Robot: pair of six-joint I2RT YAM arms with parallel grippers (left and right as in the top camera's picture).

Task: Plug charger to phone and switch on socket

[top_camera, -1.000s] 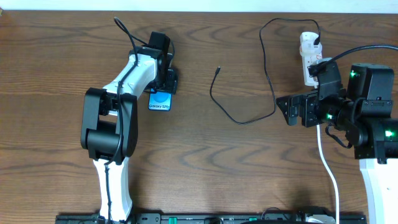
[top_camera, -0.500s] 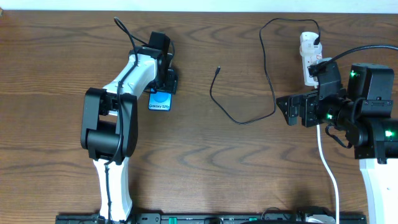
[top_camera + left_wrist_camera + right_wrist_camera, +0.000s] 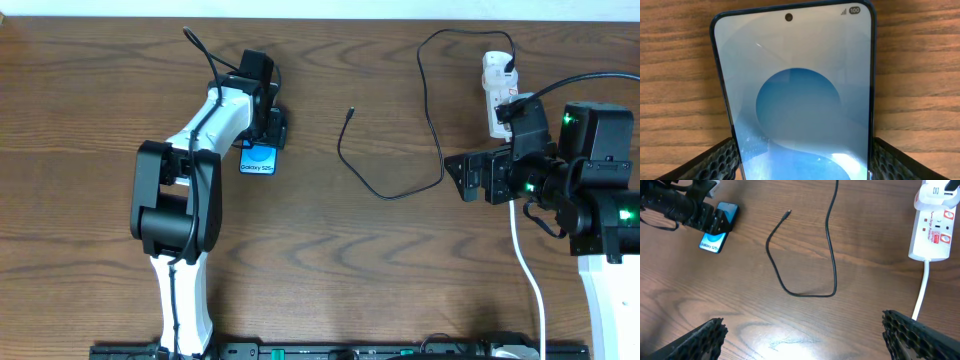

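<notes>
Counter (image 3: 330, 270): one, brown wood.
End effectors: two; left end effector (image 3: 802, 165) clenched on phone (image 3: 257, 160), right end effector (image 3: 805, 337) released.
Charger (image 3: 810, 295): one, looped centre-right, tip free.
Socket (image 3: 496, 90): one, upper right.
Phone: one, upper left of centre; nudged slightly upward since earlier frame.

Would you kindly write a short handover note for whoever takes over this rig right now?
Left gripper: shut on the phone, fingers on its long edges, left part of the table.
Right gripper: open, empty, near the socket.
Charger: lying loose mid-table, connector tip free, other end at the socket.
Done: phone gripped.
Left: plug the tip into the phone, switch the socket on.
</notes>
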